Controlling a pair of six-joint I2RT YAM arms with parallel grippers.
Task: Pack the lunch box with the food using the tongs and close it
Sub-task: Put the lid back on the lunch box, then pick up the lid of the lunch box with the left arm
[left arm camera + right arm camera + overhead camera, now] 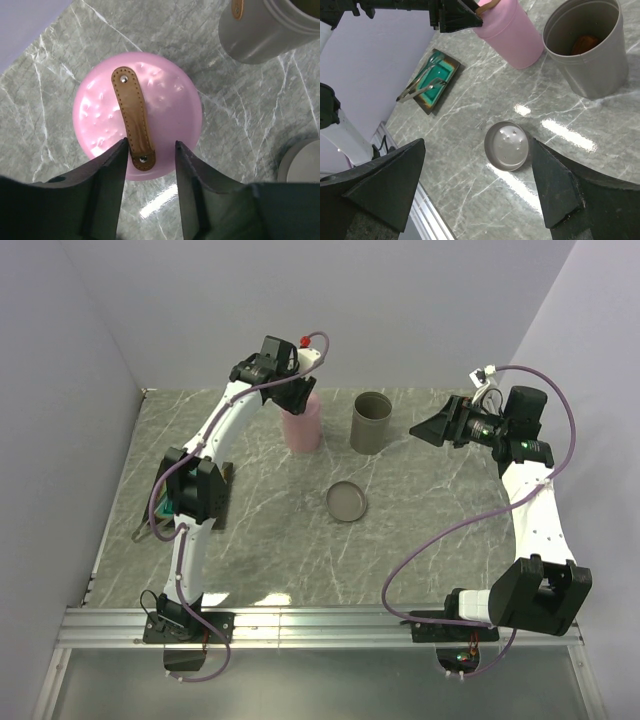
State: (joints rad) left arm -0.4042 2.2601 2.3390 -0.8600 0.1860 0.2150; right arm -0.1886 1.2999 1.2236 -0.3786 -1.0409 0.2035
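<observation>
A pink round pot (303, 425) stands at the back with its lid on; a brown leather strap (134, 117) crosses the lid. My left gripper (150, 142) hovers over it, open, its fingers either side of the strap's near end without pinching it. Beside it stands an open grey pot (592, 55) of the lunch box, with an orange piece of food (585, 44) inside. Its grey lid (506, 146) lies flat on the table. My right gripper (477, 142) hangs open and empty to the right of the lid. The tongs (420, 87) rest on the teal tray (445, 67).
The tray and tongs lie at the left under the left arm's elbow (195, 490). Grey walls close the table on the left and behind. A metal rail (320, 625) runs along the near edge.
</observation>
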